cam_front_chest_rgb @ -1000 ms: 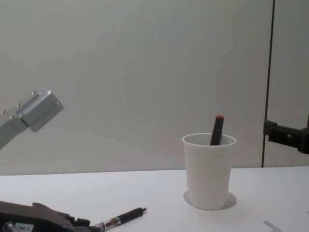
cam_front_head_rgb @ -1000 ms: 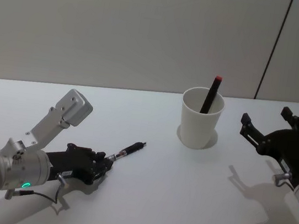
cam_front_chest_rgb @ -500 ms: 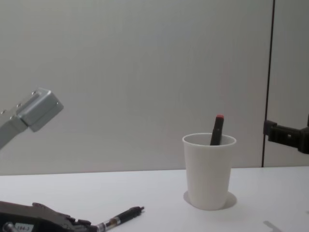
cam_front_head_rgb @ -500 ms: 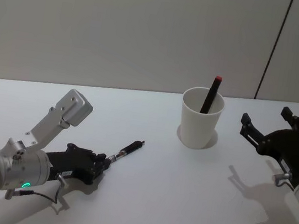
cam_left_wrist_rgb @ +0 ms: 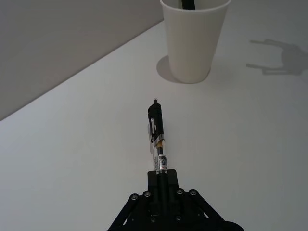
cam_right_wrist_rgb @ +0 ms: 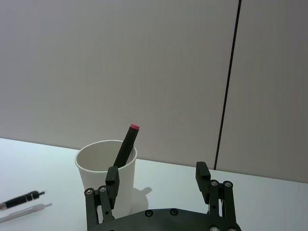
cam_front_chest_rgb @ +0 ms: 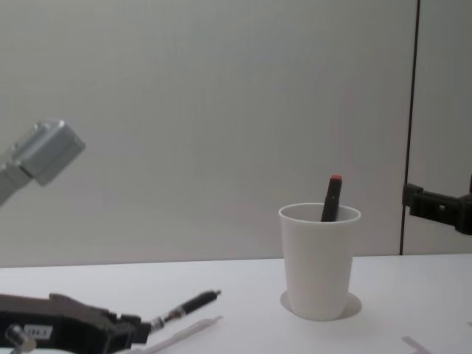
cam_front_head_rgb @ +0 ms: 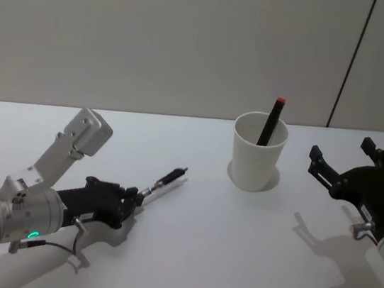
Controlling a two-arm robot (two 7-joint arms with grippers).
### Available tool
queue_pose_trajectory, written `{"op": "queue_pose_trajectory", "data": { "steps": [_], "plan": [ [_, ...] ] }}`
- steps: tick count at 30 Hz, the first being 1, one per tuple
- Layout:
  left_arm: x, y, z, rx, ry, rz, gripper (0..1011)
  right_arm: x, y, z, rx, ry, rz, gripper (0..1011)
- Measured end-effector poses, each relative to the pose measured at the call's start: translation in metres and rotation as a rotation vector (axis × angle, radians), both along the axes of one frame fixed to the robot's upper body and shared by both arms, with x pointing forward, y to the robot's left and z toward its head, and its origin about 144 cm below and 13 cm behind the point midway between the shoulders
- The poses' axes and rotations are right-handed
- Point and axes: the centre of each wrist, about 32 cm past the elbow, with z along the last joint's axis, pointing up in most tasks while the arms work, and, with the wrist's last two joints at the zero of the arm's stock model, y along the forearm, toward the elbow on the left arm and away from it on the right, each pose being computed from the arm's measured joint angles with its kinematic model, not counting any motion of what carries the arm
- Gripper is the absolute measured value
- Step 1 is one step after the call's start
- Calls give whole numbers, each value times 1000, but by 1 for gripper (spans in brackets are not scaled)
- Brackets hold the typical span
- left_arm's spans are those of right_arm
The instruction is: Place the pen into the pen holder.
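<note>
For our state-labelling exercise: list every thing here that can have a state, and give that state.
pen: gripped at one end, clear of the table, far end raised
left gripper: shut on the pen
pen holder: upright on the table, not empty
red-tipped pen: leaning inside the pen holder
right gripper: open, empty, right of the pen holder

Up top in the left wrist view, the pen holder (cam_left_wrist_rgb: 194,38) runs off the edge. Its wall hides the red-tipped pen's (cam_front_head_rgb: 273,120) lower half. The pen's (cam_left_wrist_rgb: 158,137) rear end is buried between the left hand's (cam_left_wrist_rgb: 162,177) fingers.
</note>
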Motion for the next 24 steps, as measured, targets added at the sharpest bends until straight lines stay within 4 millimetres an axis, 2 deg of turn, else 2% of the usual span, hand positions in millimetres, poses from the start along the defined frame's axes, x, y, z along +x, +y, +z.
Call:
{"op": "queue_pose_trajectory", "data": {
  "steps": [24],
  "plan": [
    [-15,5,13,-206,-312,115,115,0,0,0,0,0,0,1001]
  ]
}}
